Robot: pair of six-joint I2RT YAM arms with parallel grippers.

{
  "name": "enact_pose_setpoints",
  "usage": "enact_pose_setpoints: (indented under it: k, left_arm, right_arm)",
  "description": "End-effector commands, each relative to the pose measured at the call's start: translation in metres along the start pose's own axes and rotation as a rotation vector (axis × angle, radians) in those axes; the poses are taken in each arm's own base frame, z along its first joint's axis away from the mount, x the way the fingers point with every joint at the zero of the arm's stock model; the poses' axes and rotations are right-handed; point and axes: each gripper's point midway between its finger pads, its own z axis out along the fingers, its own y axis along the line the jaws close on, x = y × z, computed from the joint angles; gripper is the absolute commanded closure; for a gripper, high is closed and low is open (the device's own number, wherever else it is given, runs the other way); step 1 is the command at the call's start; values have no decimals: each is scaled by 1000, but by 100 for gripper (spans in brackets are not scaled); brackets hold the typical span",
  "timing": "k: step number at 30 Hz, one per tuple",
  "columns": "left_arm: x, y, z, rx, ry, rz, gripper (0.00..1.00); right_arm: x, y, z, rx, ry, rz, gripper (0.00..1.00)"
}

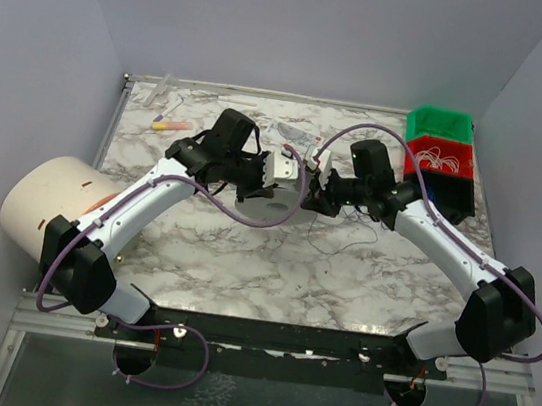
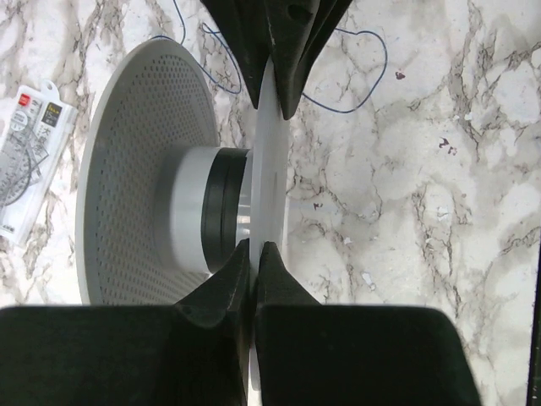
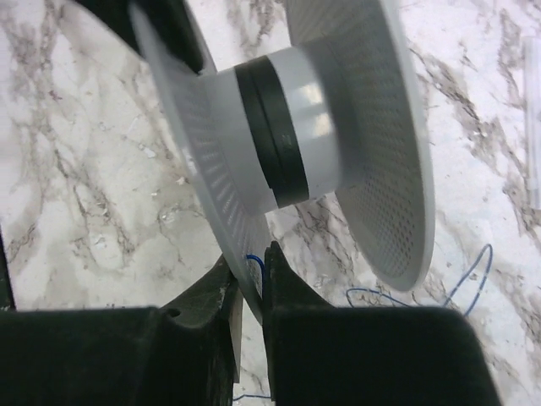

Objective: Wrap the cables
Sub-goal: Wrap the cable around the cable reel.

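Two arms, the left arm and the right arm; two grippers, the left gripper and the right gripper; one spool with two perforated flanges; of the cables, one thin dark strand shows; three stacked bins, one green bin, one red bin, one dark bin; one beige cylinder; one clear packet; one marble table.

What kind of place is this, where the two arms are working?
Probably a robot test cell in a lab: a marble-patterned table closed in by plain grey walls, two arms bolted at its edge, and stacked coloured bins.
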Motion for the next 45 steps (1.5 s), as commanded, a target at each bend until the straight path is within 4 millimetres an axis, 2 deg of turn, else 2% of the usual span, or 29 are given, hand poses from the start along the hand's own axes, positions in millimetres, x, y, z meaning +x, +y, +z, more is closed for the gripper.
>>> enact_pose_setpoints:
  k: [1,11,12,13,15,16,17,18,23,29,32,35,37,39,42,45]
  left_arm:
    - [-50,6,-23,-25,-166,100,100]
    - [-49,1,-25,2,-174,113,100]
    - [-48,0,-25,5,-172,116,100]
    - [-46,-1,-25,9,-168,118,100]
    - [-44,-3,-24,20,-165,123,100]
    - [-43,-4,-24,24,-165,125,100]
    - [-43,-5,-23,28,-166,126,100]
    - [-43,-6,-23,32,-164,126,100]
    - [-41,-10,-24,53,-159,141,100]
    - [-35,-19,-23,99,-148,161,100]
    - [-35,-25,-22,130,-155,165,100]
    - [-36,-30,-22,155,-170,165,100]
    - [-36,-36,-21,185,-182,159,100]
    - [-36,-41,-18,218,-198,146,100]
    - [-31,-47,-12,255,-204,126,100]
    - [-23,-49,-6,268,-187,118,100]
  right_arm:
    - [6,8,1,-69,20,29,99]
    - [2,21,-4,-153,0,22,99]
    - [1,23,-5,-166,0,19,97]
    - [1,24,-6,-176,7,22,81]
    - [-4,27,-10,-190,-2,13,38]
    - [-5,31,-13,-209,-8,-6,26]
    - [-7,35,-16,-222,-12,-19,5]
    - [-9,38,-20,-233,-12,-28,1]
    - [-22,42,-48,-263,-30,-78,0]
    - [-44,30,-85,-171,-94,-117,0]
    - [-55,16,-93,-76,-134,-135,0]
    - [-52,-22,-88,124,-134,-63,0]
    - [-42,-51,-80,250,-112,-19,0]
    - [-30,-70,-70,318,-91,28,0]
    - [-12,-77,-49,301,-63,95,0]
    - [0,-71,-33,232,-45,128,0]
